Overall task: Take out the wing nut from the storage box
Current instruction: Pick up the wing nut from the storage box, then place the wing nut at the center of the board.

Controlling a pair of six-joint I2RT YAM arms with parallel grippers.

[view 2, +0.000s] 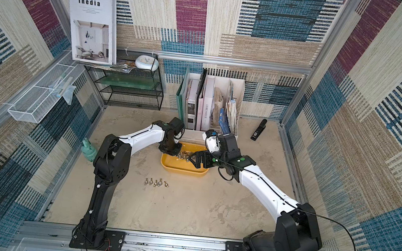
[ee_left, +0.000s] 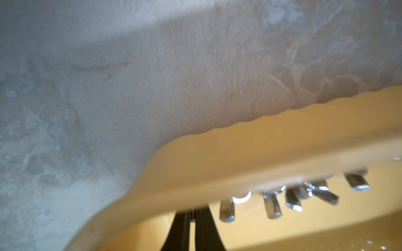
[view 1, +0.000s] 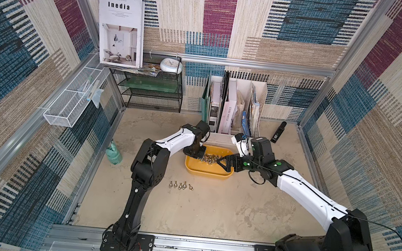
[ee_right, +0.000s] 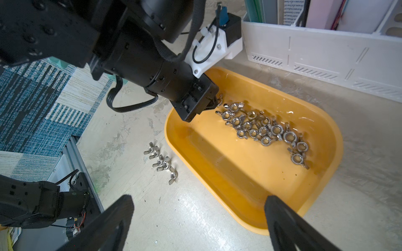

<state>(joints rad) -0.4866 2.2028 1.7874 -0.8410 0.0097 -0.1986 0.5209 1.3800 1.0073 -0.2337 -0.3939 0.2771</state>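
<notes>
Two top views: in both, the storage box (view 1: 206, 176) sits mid-table (view 1: 209, 215), with a pile of wing nuts (view 1: 210, 157) along its 12 o'clock wall. The left gripper (view 1: 197, 155) reaches in at the box's 10 o'clock corner. The right gripper (view 1: 222, 160) hangs over the 3 o'clock end. Five loose wing nuts (view 2: 155, 183) lie in a row on the table at 7 o'clock from the box, well apart from it.

Left wrist view: the left gripper's fingers (ee_left: 206, 234) are nearly shut inside the storage box (ee_left: 239, 147). No nut shows between them, and the pile (ee_left: 293, 200) lies just beside them. Hazard: a lift from here may bring up nothing if the jaws closed next to the pile and not on a wing.

Right wrist view: a bit of metal sits at the tips of the left gripper (ee_right: 214, 102), at the end of the pile (ee_right: 263, 130). It is most likely clamped. Hazard: a grip on one thin wing is likely shallow, so the nut could twist out and drop, or drag a tangled neighbour along. The right gripper (ee_right: 198, 198) stands wide open and holds nothing. Hazard: both arms crowd one small box, so a sideways lift could strike the right fingers or shift the light box.
</notes>
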